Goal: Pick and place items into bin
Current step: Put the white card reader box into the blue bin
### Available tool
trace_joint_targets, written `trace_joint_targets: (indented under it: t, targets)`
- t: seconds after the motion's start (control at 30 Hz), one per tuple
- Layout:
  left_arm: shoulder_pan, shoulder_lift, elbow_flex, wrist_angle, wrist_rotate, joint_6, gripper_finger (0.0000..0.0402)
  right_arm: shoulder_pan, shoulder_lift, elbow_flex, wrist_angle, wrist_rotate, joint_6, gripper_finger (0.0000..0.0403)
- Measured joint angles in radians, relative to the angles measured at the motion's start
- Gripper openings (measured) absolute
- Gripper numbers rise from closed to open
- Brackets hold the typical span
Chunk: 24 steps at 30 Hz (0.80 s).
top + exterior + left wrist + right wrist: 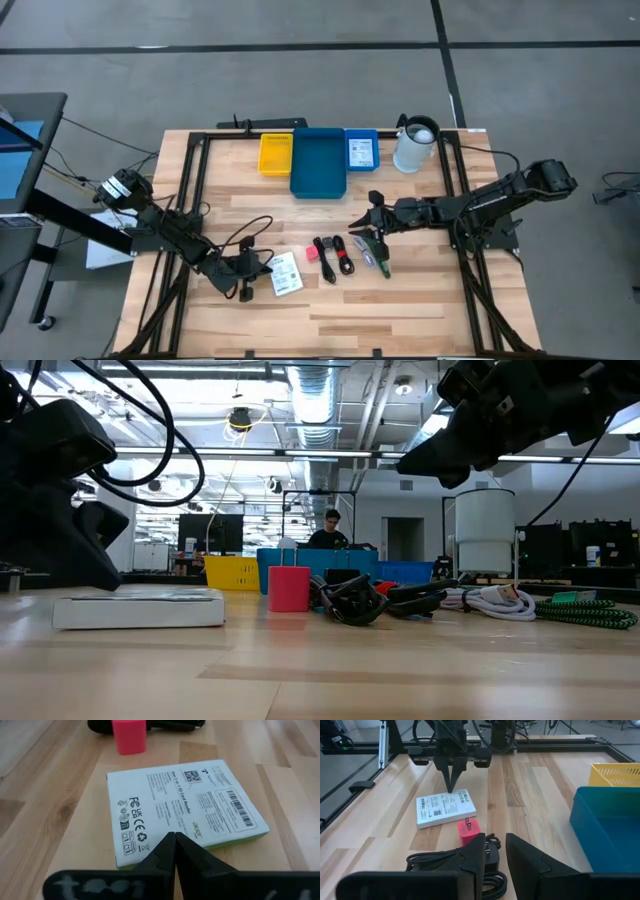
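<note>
A white printed packet (286, 273) (185, 805) lies flat on the wooden table. My left gripper (264, 266) (175, 837) is shut, its tips at the packet's edge on the table's left side (451, 789). Beside the packet stand a pink-red cube (312, 254) (469, 831), black coiled cables (335, 258) (455, 860) and a green-and-black braided cable. My right gripper (372, 222) (495, 847) hovers above the cables, open by a narrow gap, with nothing between its fingers. The blue bin (319, 160) stands at the far middle. My left gripper's shut fingertips (167, 842) stand over the packet's edge (150, 857) that faces the table's left side, slanting down from that side. Whether they touch the packet I cannot tell. The packet lies flat on the table.
A yellow bin (275, 153) and a small blue bin (361, 150) flank the blue bin. A white jug (414, 145) stands at the far right. Black frame rails (190, 190) run along the table's left and right sides. A person sits in the room behind (330, 530).
</note>
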Motion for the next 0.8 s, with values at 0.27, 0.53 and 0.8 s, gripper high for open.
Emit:
trace_joint_targets:
  t: [0.27, 0.53, 0.8]
  targets:
    - [-0.005, -0.002, 0.001, -0.029, 0.012, -0.06, 0.0, 0.0, 0.0, 0.0, 0.0, 0.0, 0.0, 0.0072]
    - [-0.033, -0.002, -0.003, -0.043, 0.01, -0.104, 0.0, 0.0, 0.0, 0.0, 0.0, 0.0, 0.0, 0.0072]
    - [-0.055, -0.002, -0.003, -0.051, 0.003, -0.123, 0.0, 0.0, 0.0, 0.0, 0.0, 0.0, 0.001, 0.0072]
